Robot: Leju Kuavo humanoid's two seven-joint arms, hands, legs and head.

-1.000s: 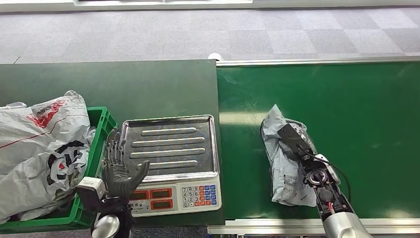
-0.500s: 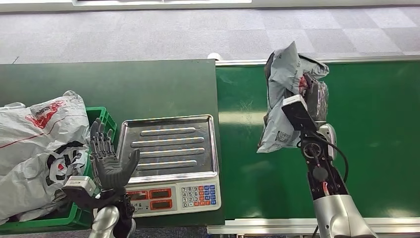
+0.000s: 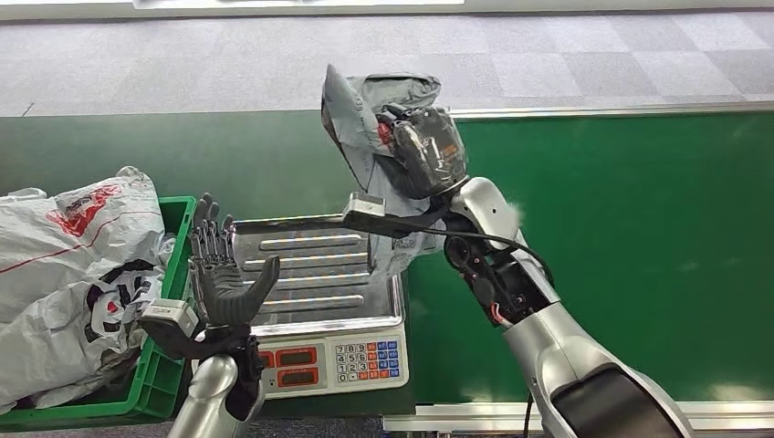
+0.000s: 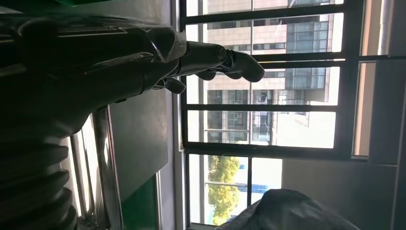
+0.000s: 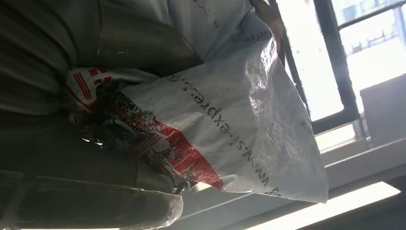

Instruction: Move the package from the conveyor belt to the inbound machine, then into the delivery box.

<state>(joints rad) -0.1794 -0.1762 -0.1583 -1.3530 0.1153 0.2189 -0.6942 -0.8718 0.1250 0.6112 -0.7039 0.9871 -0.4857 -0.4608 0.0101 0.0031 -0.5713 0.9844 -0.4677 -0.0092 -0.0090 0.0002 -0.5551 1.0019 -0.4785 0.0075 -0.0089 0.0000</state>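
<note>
Swinging across from the green belt (image 3: 639, 255), the right hand (image 3: 424, 151) has carried the package (image 3: 360, 109) up and leftward in the last second: it lay flat on the belt, then hung above the belt's far edge, and now it is held high over the far right corner of the scale (image 3: 315, 283). That puts the first leg of the job nearly done, I'd say; what remains is lowering it onto the steel tray (image 3: 301, 265), and later the green crate (image 3: 178, 274). The fingers are clamped around the bag's upper part, and its loose lower end hangs down past the wrist toward the tray, not touching it as far as I can tell.

The left hand (image 3: 219, 287) has drifted only slightly and stands upright beside the tray's near left corner, palm open, fingers spread, holding nothing.

The package is a soft grey plastic mailer, crumpled and limp, with a red and black print and lines of small lettering (image 5: 215, 115) visible close up. It looks light and floppy, likely to sag wherever it is set.
</note>
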